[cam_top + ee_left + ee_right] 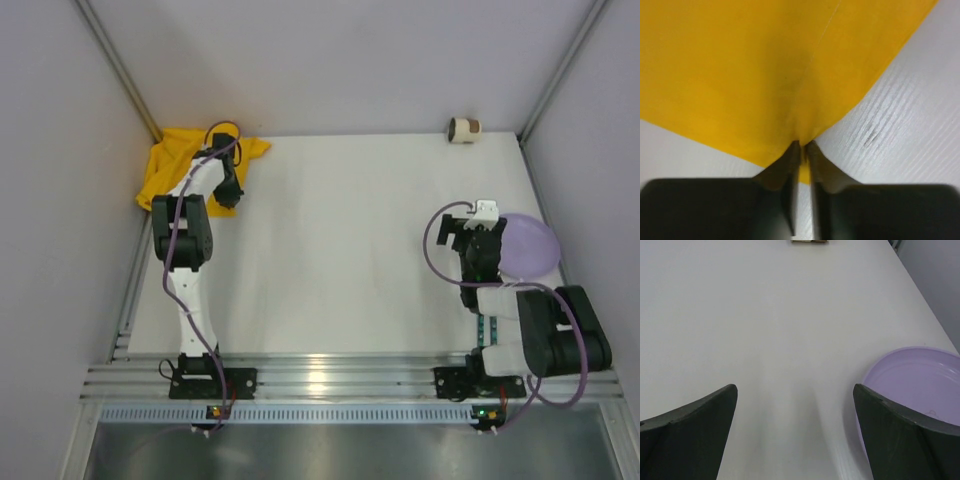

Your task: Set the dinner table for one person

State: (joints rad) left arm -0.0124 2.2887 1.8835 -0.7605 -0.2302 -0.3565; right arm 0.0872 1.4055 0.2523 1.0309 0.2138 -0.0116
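Two fingers of your left gripper (pixel 802 146) pinch together on an edge of the yellow cloth mat (pixel 765 65), bunched at the far-left corner of the dinner table (pixel 330 240). It looks light and limp, so expect dragging and folding. Left arm reaches far forward; your right gripper (pixel 794 389) hangs wide apart beside the lilac plate (pixel 912 377).

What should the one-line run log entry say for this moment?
left gripper: shut on yellow cloth | right gripper: open, by purple plate
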